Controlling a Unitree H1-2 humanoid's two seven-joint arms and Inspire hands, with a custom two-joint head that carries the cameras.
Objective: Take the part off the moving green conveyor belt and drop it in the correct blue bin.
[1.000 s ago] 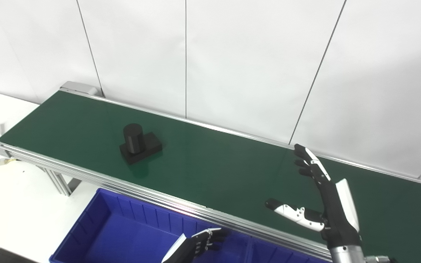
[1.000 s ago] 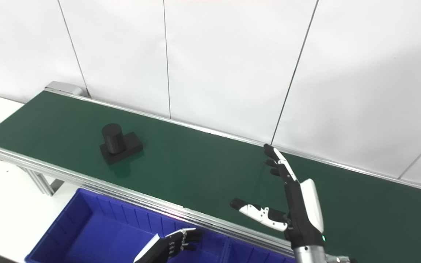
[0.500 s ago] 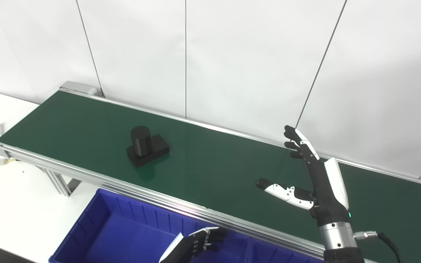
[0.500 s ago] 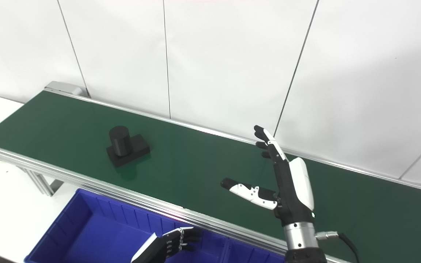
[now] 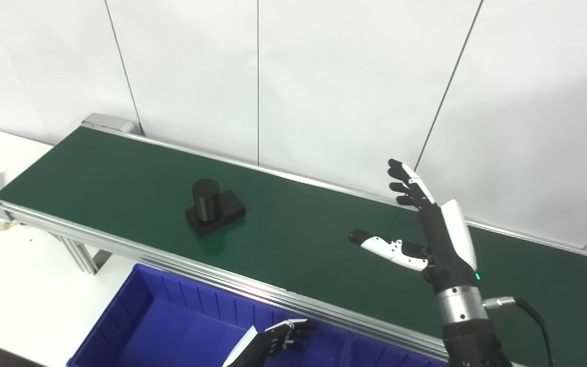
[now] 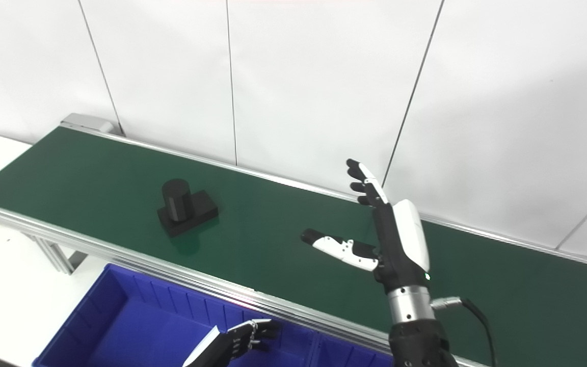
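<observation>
- Left hand (image 5: pixel 278 340): positioned at the bottom edge of the view, low over the blue bin (image 5: pixel 171 316). Its fingers are extended to the right and nothing is visible inside them. Only the fingers and part of the back of the hand are visible; the rest is cut off by the frame.
- Blue bin: located directly in front of the near rail of the conveyor, below belt level. Its interior walls carry vertical ribs. A divider wall to the right of the left hand separates it from a second blue compartment (image 5: pixel 390 354), of which only a small part is in view.
- Near rail (image 5: pixel 135 250): an aluminium profile running along the front edge of the belt, supported by a metal leg (image 5: pixel 77 255) at the left end.
- Right hand (image 5: pixel 433 239): raised above the right portion of the green conveyor belt (image 5: pixel 120 173), palm facing left. Fingers are extended upward and apart, thumb extended sideways to the left. The hand holds nothing and contacts nothing.
- Black part (image 5: pixel 214 206): rests on the belt surface, left of centre and well apart from the right hand. It consists of a flat rectangular base with an upright cylinder standing on it. Neither hand touches it.
- Far rail (image 5: pixel 298 178): runs along the rear edge of the belt, close to the white panelled wall (image 5: pixel 324 76).
</observation>
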